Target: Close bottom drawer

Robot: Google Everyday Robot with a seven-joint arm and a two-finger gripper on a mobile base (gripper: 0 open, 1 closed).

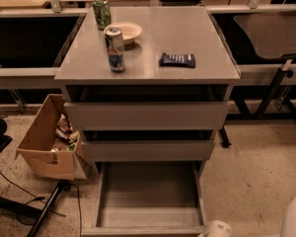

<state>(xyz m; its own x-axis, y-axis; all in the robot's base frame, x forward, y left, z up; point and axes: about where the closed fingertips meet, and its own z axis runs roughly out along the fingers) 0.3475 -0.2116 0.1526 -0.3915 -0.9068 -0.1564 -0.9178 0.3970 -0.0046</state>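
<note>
Claw (217, 229) is showing in the camera view only as a pale rounded tip at the lower edge. It is sitting just beside the front right corner of the bottom drawer (148, 194), and I cannot tell whether it is spread or pressed together.

That drawer is standing pulled far out from the grey cabinet (222, 132), with its shallow tray lying bare and its front rim reaching almost to the lower edge of the view. The middle drawer (148, 150) and top drawer (147, 115) are sitting much further in. On the worktop (187, 28), a blue soda can (115, 49), a green can (102, 12), a small bowl (126, 32) and a dark snack packet (177, 59) are resting.

By my judgement the closing is not yet begun. Contact with the front and the whole push inward are both waiting to be done.
</note>
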